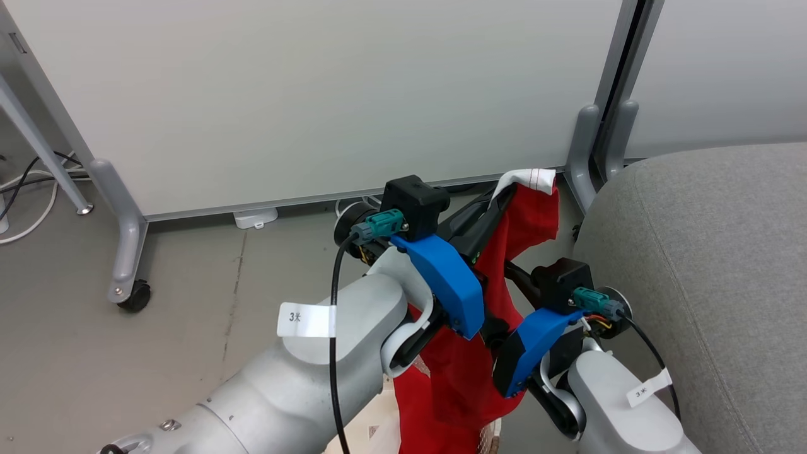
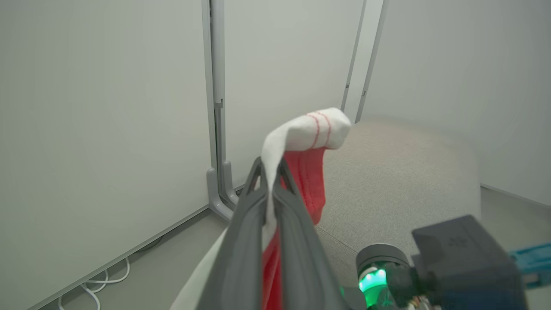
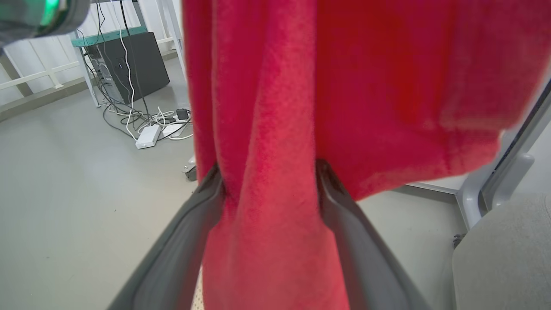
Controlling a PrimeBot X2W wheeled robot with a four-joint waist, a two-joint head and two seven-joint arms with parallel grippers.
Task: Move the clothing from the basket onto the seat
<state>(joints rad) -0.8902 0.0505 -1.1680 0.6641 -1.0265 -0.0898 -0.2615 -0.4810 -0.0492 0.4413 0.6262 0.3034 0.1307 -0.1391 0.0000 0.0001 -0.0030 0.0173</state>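
Observation:
A red piece of clothing (image 1: 529,221) with white trim (image 2: 301,129) hangs in the air left of the grey seat (image 1: 693,252). My left gripper (image 1: 501,202) is shut on its white-trimmed top edge, and the trim folds over the fingertips (image 2: 258,181). The cloth drapes down between both arms toward the cream basket (image 1: 372,419), of which only a sliver shows at the bottom. My right gripper (image 3: 269,181) stands open lower down, with a fold of the red fabric (image 3: 344,86) hanging between its spread fingers (image 3: 211,189). The seat (image 2: 387,172) lies just beyond the held cloth.
White partition panels on grey wheeled feet (image 1: 129,252) stand right behind the cloth, and one foot (image 1: 583,157) is beside the seat's corner. Cables (image 1: 25,189) lie on the floor at far left. A black box (image 3: 129,60) and a power strip (image 3: 148,135) sit farther off.

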